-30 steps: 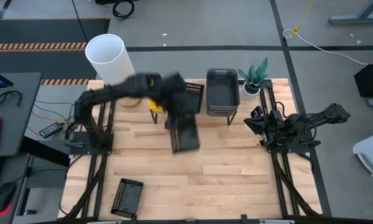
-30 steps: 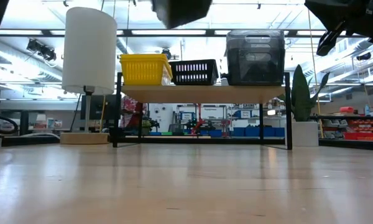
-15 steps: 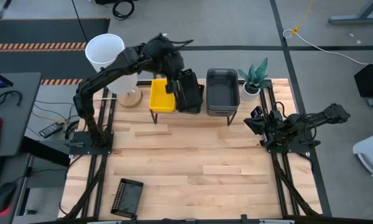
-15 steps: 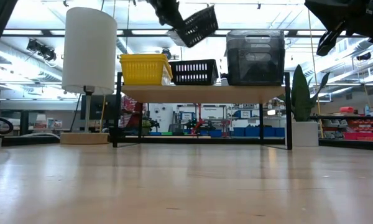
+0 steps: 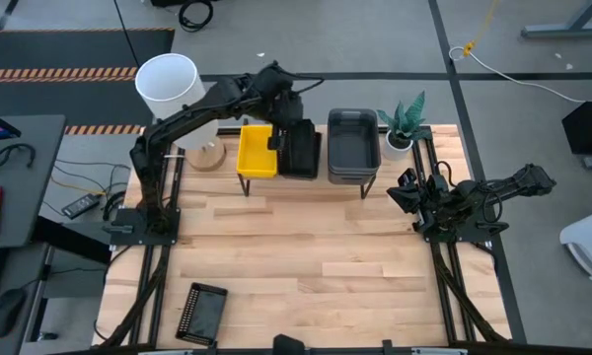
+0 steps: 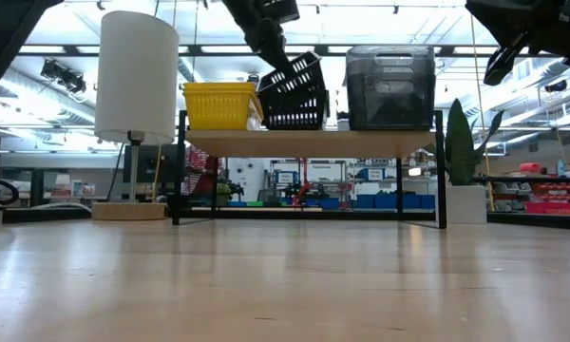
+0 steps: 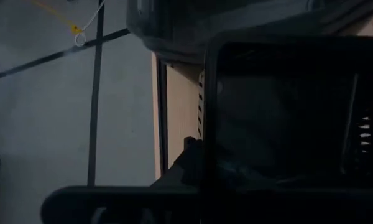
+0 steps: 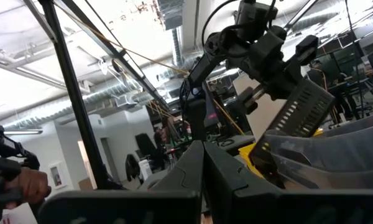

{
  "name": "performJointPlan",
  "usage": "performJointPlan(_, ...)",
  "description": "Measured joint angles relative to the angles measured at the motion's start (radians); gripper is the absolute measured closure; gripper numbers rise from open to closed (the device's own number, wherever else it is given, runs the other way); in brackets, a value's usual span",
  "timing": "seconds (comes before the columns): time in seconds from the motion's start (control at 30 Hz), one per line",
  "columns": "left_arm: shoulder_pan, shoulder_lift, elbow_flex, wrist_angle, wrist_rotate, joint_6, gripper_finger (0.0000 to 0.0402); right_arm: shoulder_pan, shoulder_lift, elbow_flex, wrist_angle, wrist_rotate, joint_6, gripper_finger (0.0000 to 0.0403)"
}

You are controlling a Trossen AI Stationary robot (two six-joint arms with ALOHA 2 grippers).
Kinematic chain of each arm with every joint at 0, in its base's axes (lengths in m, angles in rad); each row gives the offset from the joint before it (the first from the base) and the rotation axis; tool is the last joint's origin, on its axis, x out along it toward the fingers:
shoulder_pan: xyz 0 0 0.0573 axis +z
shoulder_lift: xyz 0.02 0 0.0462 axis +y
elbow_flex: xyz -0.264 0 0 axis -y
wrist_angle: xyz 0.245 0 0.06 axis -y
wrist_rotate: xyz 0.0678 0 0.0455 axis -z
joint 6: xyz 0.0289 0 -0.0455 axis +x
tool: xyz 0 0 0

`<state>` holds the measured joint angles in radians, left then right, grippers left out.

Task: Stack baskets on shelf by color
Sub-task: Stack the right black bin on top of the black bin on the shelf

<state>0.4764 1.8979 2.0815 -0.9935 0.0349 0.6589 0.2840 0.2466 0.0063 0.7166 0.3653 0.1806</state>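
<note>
Holding a small black slotted plastic basket (image 6: 295, 78) by its rim, the left gripper (image 5: 279, 132) has its fingers pinched together on it above the shelf (image 6: 309, 142), a low riser with a light wooden plank top on thin black metal legs. The held basket is tilted, one end dipping onto the black slotted basket (image 6: 296, 115) already sitting on the shelf between the other two piles. So two black baskets are at the shelf, and a third (image 5: 202, 313) lies flat on the large wooden tabletop (image 5: 355, 276) near its front left corner, well apart from the rest.

Beside the black ones stands a bright yellow stack of plastic baskets (image 6: 222, 104) with fine ribbed walls; how many are nested there cannot be told. On the other side is a taller stack of smoky-grey translucent baskets (image 6: 390, 87) with rounded corners, its count also unclear.

The right gripper (image 5: 407, 195) waits at the table's right edge, fingers pressed together and holding nothing. A white cylindrical lamp (image 6: 136, 78) and a small potted plant (image 5: 403, 123) flank the shelf.
</note>
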Motion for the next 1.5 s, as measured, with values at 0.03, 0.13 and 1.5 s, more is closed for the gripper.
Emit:
performJointPlan(0.03, 0.000, 0.001, 0.000, -0.004, -0.005, -0.004, 0.0392, 0.000, 0.000, 0.000, 0.000, 0.000, 0.000, 0.0386)
performJointPlan(0.13, 0.000, 0.000, 0.000, -0.005, -0.046, -0.028, 0.0392, 0.000, 0.000, 0.000, 0.000, 0.000, 0.000, 0.0386)
performJointPlan(1.5, 0.008, 0.037, 0.000, 0.025, -0.038, -0.155, 0.0326, 0.000, 0.000, 0.000, 0.000, 0.000, 0.000, 0.0386)
